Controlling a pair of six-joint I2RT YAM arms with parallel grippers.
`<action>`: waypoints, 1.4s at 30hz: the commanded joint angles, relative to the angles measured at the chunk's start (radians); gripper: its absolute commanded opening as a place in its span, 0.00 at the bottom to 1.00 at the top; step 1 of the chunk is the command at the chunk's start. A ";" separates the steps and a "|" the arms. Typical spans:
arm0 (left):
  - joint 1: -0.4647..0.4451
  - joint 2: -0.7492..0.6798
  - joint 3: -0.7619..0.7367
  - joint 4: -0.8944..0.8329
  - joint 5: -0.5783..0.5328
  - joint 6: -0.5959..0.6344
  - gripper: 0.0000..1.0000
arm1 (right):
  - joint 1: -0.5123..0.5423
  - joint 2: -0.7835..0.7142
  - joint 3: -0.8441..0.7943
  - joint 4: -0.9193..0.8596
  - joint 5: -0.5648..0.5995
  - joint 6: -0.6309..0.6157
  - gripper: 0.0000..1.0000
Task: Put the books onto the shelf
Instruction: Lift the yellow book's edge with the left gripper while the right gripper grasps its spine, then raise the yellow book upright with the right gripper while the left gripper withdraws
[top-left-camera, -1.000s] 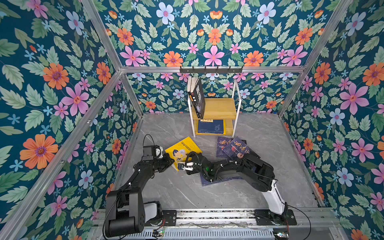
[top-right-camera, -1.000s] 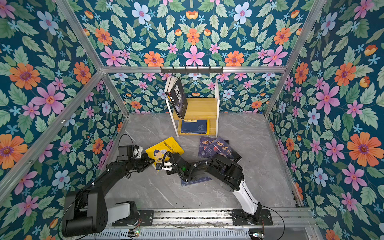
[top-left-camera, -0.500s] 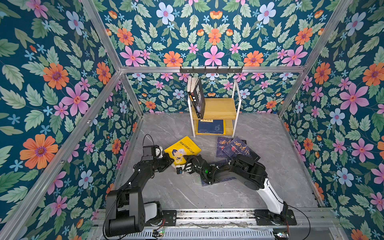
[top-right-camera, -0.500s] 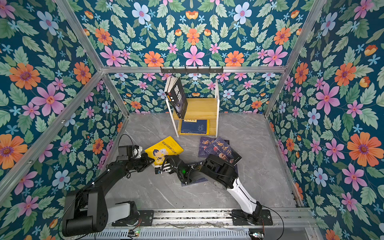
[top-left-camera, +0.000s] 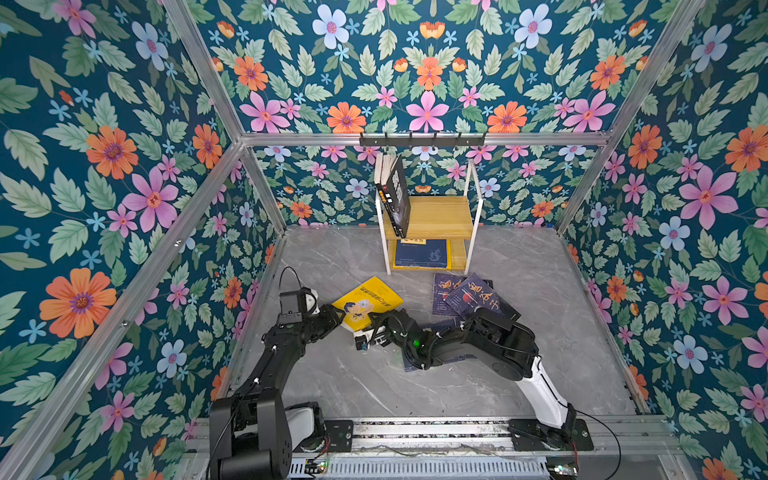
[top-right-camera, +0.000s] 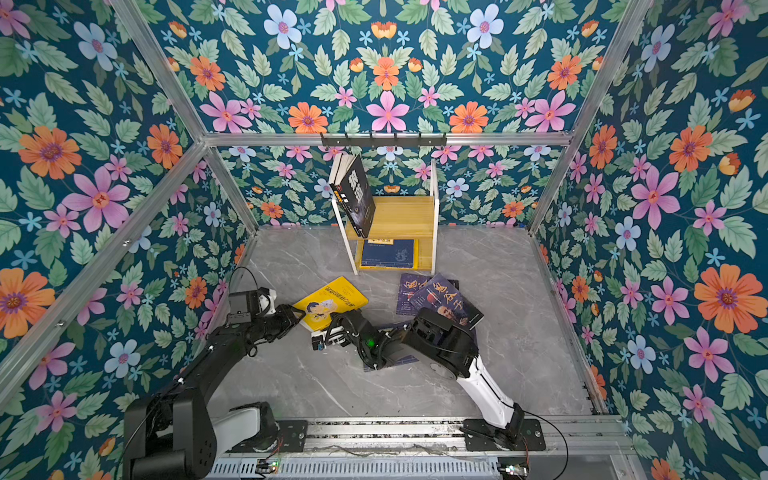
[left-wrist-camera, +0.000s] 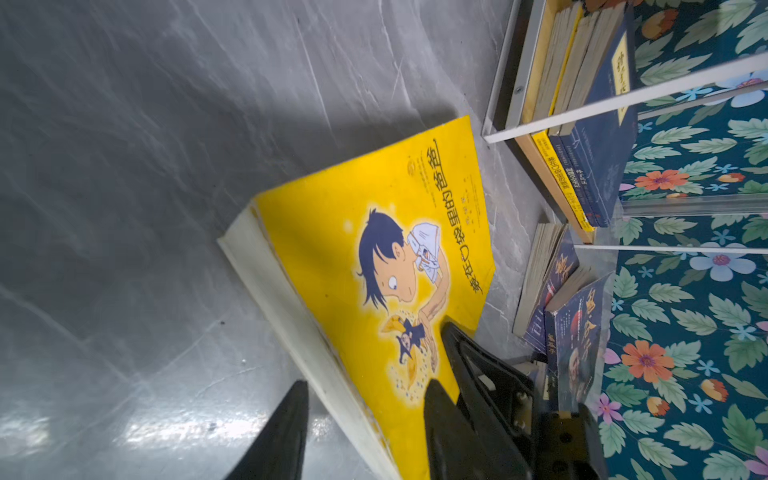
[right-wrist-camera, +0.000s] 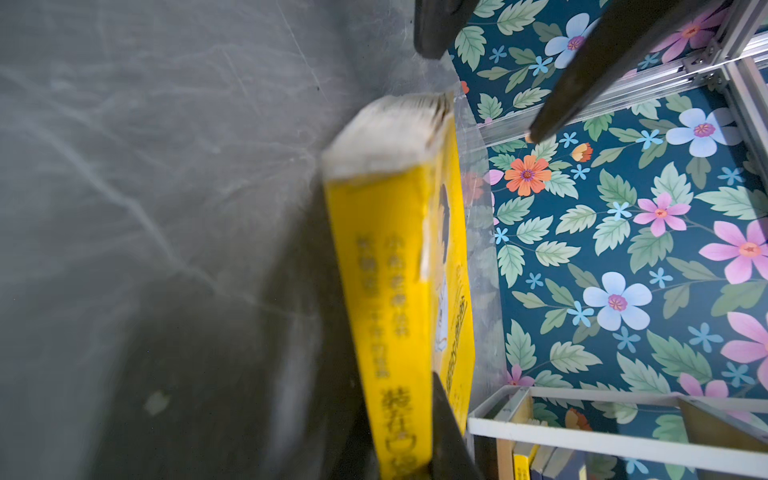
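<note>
In both top views the yellow book (top-left-camera: 370, 301) is lying on the floor (top-left-camera: 374, 386) in front of the shelf (top-left-camera: 432, 216). In the left wrist view the left gripper (left-wrist-camera: 368, 399), shut a second ago, is standing with jaws apart astride the page edge. In the right wrist view the right gripper (right-wrist-camera: 390, 415), wide before, is clamping the spine end, likely taking over the carry.

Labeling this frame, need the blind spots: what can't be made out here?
1. Spine text of the yellow book: blurred in the right wrist view.
2. Cover of the navy book on the floor: the right arm covers most of it in both top views.
3. Books behind the black book on the shelf: it hides them in both top views; count unclear.
</note>
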 joint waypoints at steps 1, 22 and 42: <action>0.009 -0.019 0.042 -0.027 -0.045 0.083 0.54 | -0.004 -0.040 -0.013 -0.006 -0.022 0.040 0.00; 0.010 -0.060 0.486 -0.075 -0.161 0.487 0.83 | -0.077 -0.510 -0.104 -0.307 -0.160 0.501 0.00; 0.007 -0.012 0.601 0.022 -0.032 0.637 0.95 | -0.151 -0.939 -0.206 -0.512 -0.098 1.001 0.00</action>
